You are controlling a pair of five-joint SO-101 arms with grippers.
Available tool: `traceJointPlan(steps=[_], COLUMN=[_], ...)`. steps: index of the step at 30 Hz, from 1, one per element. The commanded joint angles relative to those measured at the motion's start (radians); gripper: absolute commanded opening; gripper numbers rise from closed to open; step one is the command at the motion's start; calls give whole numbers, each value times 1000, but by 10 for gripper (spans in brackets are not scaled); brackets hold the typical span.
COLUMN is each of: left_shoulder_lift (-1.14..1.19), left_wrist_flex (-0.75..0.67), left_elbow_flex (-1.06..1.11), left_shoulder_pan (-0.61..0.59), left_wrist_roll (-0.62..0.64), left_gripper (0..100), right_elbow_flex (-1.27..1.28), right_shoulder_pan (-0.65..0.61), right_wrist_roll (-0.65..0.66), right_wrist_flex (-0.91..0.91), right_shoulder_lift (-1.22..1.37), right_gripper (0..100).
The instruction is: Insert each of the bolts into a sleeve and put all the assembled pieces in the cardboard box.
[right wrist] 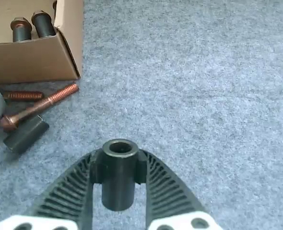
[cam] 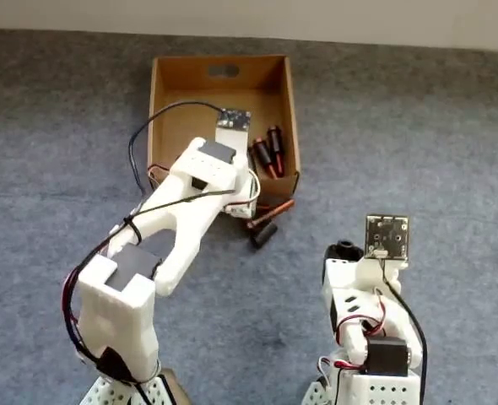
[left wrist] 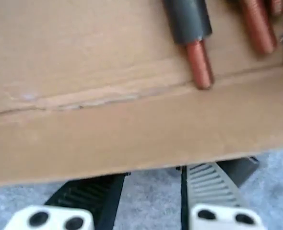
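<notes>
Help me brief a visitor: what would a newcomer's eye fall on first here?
The right gripper, shut on an upright black sleeve over the carpet. Next, the left arm stretched to the box, with assembled pieces inside and a loose bolt and second sleeve just outside its near corner.

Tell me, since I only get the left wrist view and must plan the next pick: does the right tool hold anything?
Observer: Yes. The right tool is shut on a black sleeve, well away from the box.
Operator: Any bolt outside the box?
Observer: A copper bolt lies on the carpet just outside the cardboard box, close to one corner.
Operator: Is there a free sleeve for it?
Observer: A second black sleeve lies on the carpet beside that bolt's head.
</notes>
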Motion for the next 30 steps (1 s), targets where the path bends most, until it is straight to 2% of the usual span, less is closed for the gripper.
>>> traceJointPlan(steps=[1,7,17,22,30], left_shoulder_lift=[-96,-170,-168,-168,-168], left_wrist_flex=[44,44,5,-64,-63], left_elbow_flex=[-38,-35,13,90,153], left_shoulder_pan=[2,4,137,122,114], left_wrist_roll=[2,2,12,106,117], left_gripper=[189,190,189,191,189], right_elbow_flex=[-7,-7,-7,-7,-7], right_shoulder_pan=[7,7,7,7,7], right_wrist_roll=[-6,-6,-6,-6,-6], right_wrist_flex=[-2,-2,-2,-1,-1], right_shoulder_lift=[-8,-8,-8,-8,-8], right_gripper=[5,5,5,5,5])
